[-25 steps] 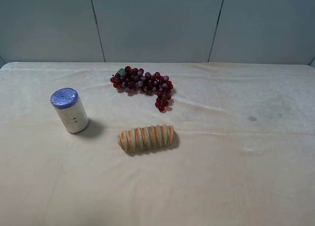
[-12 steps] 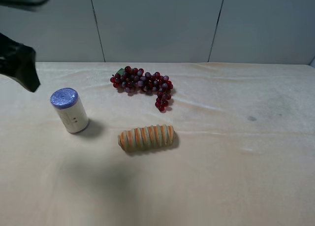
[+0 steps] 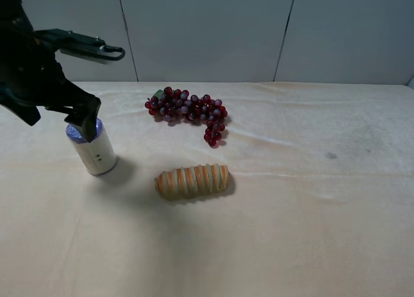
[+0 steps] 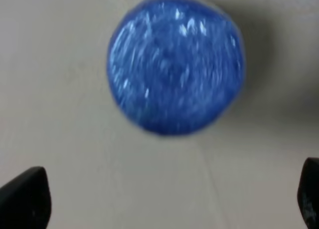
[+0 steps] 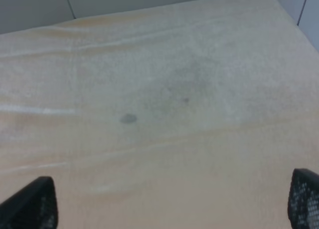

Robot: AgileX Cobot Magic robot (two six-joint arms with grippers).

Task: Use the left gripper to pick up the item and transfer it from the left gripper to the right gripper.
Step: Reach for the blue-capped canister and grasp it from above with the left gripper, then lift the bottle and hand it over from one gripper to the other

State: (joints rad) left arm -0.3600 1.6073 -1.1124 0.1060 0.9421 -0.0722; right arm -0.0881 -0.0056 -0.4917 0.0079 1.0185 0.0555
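Change since earlier frames: left gripper (image 3: 59,125) has been brought into the exterior view from the left edge and is now placed over the item (image 3: 98,153); nothing on the cloth has been shifted.
Left gripper state: jaws spread wide, nothing grasped; in the wrist view only the two dark fingertips (image 4: 25,201) are seen at opposite edges.
Left gripper position: above the item's upper end; in the exterior view one finger is overlapped with that end, but in the wrist view bare cloth is seen between tips and item.
Cable bracket (image 3: 83,44): seen projecting from the left arm toward the wall.
Item: stood on end on the left part of the table, purple-blue cap (image 4: 175,64) upward, cream body with tiny print below.
Right gripper (image 5: 167,203): released, empty, held over bare cloth; not seen in the exterior view.
Bread roll (image 3: 193,182): lying near the item, toward the middle.
Grapes (image 3: 187,109): lying beyond the roll, nearer the wall.
Table cloth (image 3: 310,232): cream, wrinkled, small dark spot (image 3: 331,156) on the right half.
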